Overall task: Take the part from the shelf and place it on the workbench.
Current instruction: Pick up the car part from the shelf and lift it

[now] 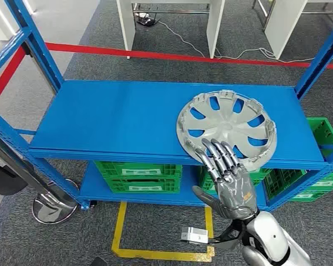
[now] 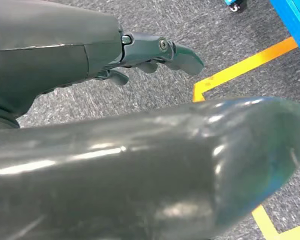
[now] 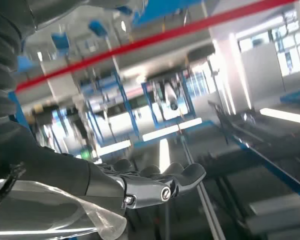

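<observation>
While my right hand (image 1: 228, 178) hovers at the shelf's front edge: its fingers (image 1: 217, 155) are stretched out flat and a little apart, reaching over the near rim of the part and clasping nothing; whether they touch the rim I cannot tell.
Part: a silver-grey wheel cover (image 1: 226, 128), lying flat on the right half of the blue shelf (image 1: 114, 119), its near rim overhanging the front lip.
Left hand: seen from its wrist camera, my left hand (image 2: 148, 52) hangs over grey carpet (image 2: 103, 95) and a yellow floor line, fingers loosely extended and holding nothing.
Handling, as I judge it: light moulded plastic, broad and thin, so it should flex if lifted by one edge and could crack at the spokes (image 1: 240, 113) or the small clips round the rim.
Surface: smooth and glossy-looking; I expect it to slide on the painted shelf and slip in a shallow pinch.
Where I would take hold: the overhanging near rim, thumb beneath and fingers on top, or through a spoke opening for a surer hook.
Below: green crates (image 1: 137, 176) on the lower tier.
</observation>
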Action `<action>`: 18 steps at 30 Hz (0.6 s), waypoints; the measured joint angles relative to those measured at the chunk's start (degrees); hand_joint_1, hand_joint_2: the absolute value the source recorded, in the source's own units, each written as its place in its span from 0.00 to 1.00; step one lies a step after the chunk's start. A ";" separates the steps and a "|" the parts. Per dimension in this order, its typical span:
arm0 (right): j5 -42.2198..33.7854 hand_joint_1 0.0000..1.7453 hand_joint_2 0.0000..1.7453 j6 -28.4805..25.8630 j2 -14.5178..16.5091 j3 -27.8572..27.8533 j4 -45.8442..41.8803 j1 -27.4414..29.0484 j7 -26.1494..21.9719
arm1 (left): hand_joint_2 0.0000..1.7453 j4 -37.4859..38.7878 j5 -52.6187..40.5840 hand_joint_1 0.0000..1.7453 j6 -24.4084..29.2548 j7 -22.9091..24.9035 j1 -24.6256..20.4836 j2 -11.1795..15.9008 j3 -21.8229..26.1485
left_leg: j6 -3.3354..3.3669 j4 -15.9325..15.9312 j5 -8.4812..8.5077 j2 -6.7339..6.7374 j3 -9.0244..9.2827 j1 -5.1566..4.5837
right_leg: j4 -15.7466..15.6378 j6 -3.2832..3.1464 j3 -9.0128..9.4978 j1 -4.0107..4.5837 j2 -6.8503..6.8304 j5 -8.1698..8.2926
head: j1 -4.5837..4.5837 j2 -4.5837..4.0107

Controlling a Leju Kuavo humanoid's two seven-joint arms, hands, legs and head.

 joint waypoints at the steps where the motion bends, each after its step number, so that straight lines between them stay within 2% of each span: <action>1: 0.85 0.00 1.00 -0.53 0.00 0.16 0.36 -0.21 0.19 | 0.00 0.11 -0.13 0.00 0.01 0.06 0.00 -0.06 0.05 | 0.00 0.00 0.00 0.00 0.00 0.00 | 0.00 0.00 0.00 0.00 0.00 0.00 | 0.01 0.00; 8: 7.57 0.00 1.00 -3.24 0.01 3.25 6.04 -1.91 2.10 | 0.00 1.25 1.18 0.00 1.02 0.21 -0.10 -0.47 -0.16 | 0.00 0.00 0.00 0.00 0.00 0.00 | 0.00 0.00 -0.01 0.00 -0.01 0.00 | 0.02 0.00; 13: 7.96 0.00 1.00 -2.91 0.01 4.86 9.03 -2.59 2.41 | 0.00 1.76 2.46 0.00 1.63 0.18 -0.13 -0.64 -0.38 | 0.00 0.00 0.00 0.00 0.00 0.00 | 0.00 0.00 -0.01 0.00 0.00 0.00 | 0.02 0.00; 18: 5.63 0.00 1.00 0.63 0.02 6.12 12.17 -2.81 2.90 | 0.00 1.87 5.80 0.00 3.11 0.27 -0.63 -0.47 -1.97 | 0.00 0.00 0.00 0.00 -0.01 0.00 | 0.00 0.00 -0.02 0.00 -0.02 0.00 | 0.02 0.00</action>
